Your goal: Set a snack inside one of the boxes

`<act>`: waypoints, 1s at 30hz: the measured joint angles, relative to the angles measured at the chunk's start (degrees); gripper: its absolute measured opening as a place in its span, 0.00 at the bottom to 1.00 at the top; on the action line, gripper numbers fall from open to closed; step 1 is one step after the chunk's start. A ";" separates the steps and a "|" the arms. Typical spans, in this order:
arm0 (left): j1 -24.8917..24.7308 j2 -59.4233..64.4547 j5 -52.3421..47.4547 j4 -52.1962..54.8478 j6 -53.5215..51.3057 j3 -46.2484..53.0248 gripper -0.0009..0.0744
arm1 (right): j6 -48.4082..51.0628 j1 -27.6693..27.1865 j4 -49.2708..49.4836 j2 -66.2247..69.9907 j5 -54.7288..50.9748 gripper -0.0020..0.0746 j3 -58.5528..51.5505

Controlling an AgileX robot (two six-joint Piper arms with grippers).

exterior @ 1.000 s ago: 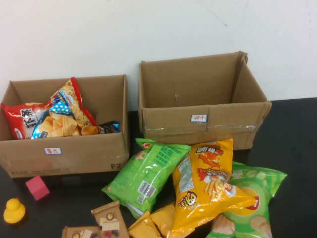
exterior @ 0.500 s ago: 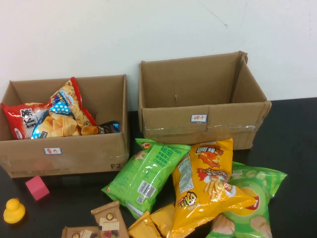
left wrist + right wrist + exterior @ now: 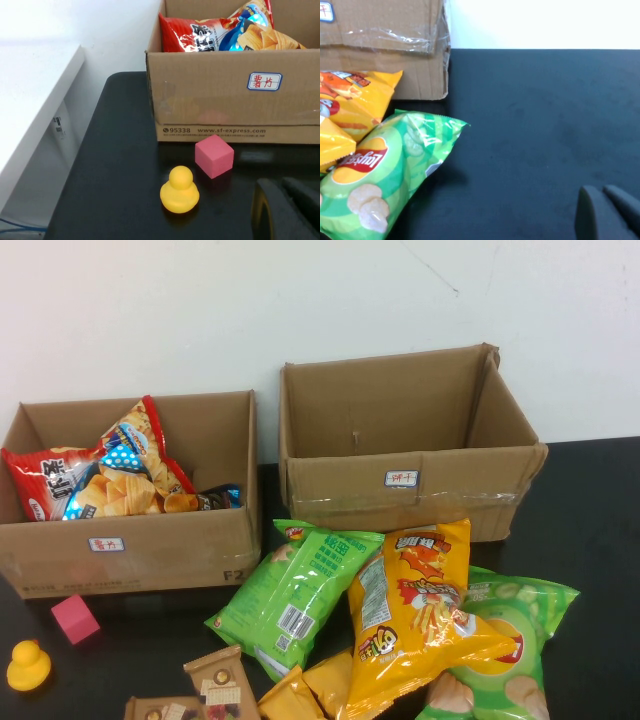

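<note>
Two open cardboard boxes stand at the back. The left box holds a red chip bag and a blue-and-orange chip bag; the right box looks empty. In front lie a green snack bag, a yellow chip bag, a green Lay's bag, small yellow packs and brown packets. Neither gripper shows in the high view. My left gripper is shut and empty, well above the table near the left box. My right gripper is shut and empty, to the right of the Lay's bag.
A pink cube and a yellow rubber duck sit in front of the left box; both show in the left wrist view, cube and duck. The black table's left edge faces a white table across a gap.
</note>
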State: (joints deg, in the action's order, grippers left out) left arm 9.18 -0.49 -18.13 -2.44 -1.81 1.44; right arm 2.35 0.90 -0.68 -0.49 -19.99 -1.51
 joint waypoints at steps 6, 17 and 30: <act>0.00 0.00 -0.07 0.00 0.00 0.00 0.01 | 0.00 0.00 0.00 0.00 0.00 0.02 0.00; -3.68 0.00 -0.21 0.00 0.21 -0.10 0.01 | 0.00 0.00 0.00 0.00 0.00 0.02 0.00; -6.06 0.00 -0.57 0.00 0.21 -0.19 0.01 | 0.00 0.00 0.00 0.00 0.00 0.02 0.00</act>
State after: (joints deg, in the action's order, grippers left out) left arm 3.12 -0.49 -18.70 -2.44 -1.60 1.25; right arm 2.35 0.90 -0.68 -0.49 -19.99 -1.51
